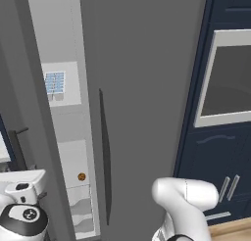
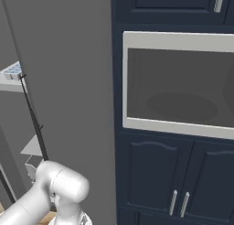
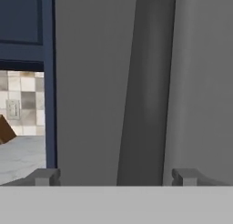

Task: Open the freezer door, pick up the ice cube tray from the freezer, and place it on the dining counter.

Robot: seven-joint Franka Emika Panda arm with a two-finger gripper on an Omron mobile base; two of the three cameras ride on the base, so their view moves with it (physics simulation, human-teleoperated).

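The freezer door stands swung open at the left, seen nearly edge-on, its black bar handle low down. Inside the freezer, the white ice cube tray with pale blue cubes lies on a light grey shelf; the right base view catches the tray at its far left edge. My hand sits low at the left, beside the open door and well below the tray. In the hand view my gripper is open, with nothing between its fingertips, facing flat grey fridge panels close ahead.
A small round brown item rests on a lower freezer shelf above stacked drawers. The wider grey door stays shut, its handle along its left edge. Navy cabinets hold a built-in microwave. A tiled wall and marble worktop show left of the hand.
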